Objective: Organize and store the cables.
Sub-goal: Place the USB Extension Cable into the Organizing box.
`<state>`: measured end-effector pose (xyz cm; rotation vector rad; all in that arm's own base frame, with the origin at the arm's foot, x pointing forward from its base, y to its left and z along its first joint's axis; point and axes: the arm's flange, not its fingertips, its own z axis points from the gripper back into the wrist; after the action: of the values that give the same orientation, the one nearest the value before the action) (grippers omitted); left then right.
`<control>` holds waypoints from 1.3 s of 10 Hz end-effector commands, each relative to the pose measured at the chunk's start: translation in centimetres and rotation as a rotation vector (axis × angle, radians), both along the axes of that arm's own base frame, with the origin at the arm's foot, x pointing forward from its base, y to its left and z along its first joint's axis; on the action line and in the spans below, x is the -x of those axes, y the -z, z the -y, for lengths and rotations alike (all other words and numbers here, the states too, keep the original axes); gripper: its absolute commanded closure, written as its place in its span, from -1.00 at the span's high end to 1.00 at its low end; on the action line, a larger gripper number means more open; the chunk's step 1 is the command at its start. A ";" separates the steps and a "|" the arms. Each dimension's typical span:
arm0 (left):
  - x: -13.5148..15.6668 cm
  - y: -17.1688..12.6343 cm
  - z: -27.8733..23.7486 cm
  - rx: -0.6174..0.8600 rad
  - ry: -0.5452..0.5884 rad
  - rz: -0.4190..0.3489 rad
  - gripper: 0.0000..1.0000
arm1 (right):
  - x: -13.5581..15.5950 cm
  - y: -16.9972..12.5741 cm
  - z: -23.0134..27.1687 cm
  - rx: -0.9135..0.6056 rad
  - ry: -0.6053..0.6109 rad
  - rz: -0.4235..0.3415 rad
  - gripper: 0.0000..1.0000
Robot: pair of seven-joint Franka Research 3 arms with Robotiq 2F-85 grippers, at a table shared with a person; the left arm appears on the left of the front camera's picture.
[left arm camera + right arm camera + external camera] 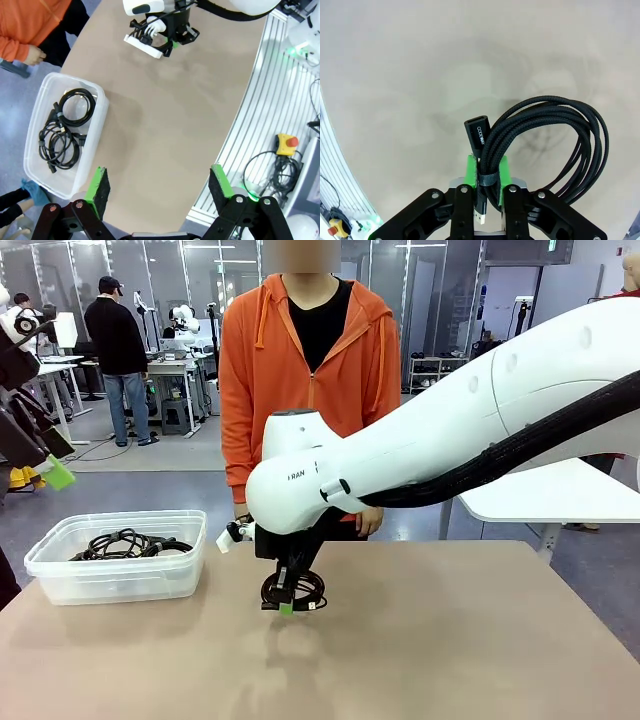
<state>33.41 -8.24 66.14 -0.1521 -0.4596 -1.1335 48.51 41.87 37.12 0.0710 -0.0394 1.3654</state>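
Right wrist view: right tool point(487, 172) pinches a coiled black cable point(555, 145) between its green pads, gripping at the band that ties the loops together. A black plug point(476, 134) with white print stands up beside the bundle, just above the pads. The rest of the coil fans out to one side of the tool, hanging above the tan worktop point(420, 75); whether its far loops touch the surface cannot be told from here.

Front view: same tool point(287, 606) points down over the worktop point(450, 640), roughly mid-width and toward the far edge, the coil point(296, 590) hanging round the fingers just above the surface. A clear plastic bin point(120, 575) sits on the worktop well left of the tool, holding more black cables point(128, 544). A person in an orange hoodie point(305, 370) stands at the far side, behind the tool.

Left wrist view: left tool point(160, 187) hangs high over the worktop, jaws spread wide, nothing between the pads. The bin point(42, 100) lies beyond the left pad, with two coiled cables point(65, 130) inside. The right arm's tool works at the far end of the worktop.
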 end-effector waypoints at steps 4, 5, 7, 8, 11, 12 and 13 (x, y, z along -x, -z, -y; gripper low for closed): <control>0.0 0.0 0.1 -0.003 -0.017 -0.001 1.00 | 0.7 3.6 -0.1 0.021 0.007 0.038 -1.00; 0.0 0.0 0.1 -0.003 -0.017 -0.001 1.00 | 0.7 3.9 0.2 0.011 0.001 0.036 -1.00; 0.0 0.0 0.1 -0.003 -0.017 -0.001 1.00 | 0.7 4.6 0.6 0.008 -0.010 -0.001 -0.50; 0.0 0.0 0.1 -0.003 -0.017 -0.001 1.00 | 0.9 4.9 0.8 0.011 -0.018 -0.016 -0.45; 0.0 0.0 0.1 -0.003 -0.017 -0.001 1.00 | 0.9 4.9 1.6 0.006 -0.025 -0.034 0.32; 0.0 0.0 0.1 -0.003 -0.017 -0.001 1.00 | 1.1 4.6 1.8 0.001 -0.025 -0.032 0.47; 0.0 0.0 0.1 -0.003 -0.017 -0.001 1.00 | 1.2 4.2 2.1 -0.003 -0.020 -0.029 0.87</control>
<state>33.41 -8.24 66.14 -0.1521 -0.4595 -1.1335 48.31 40.82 32.35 0.0678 -0.0122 1.3708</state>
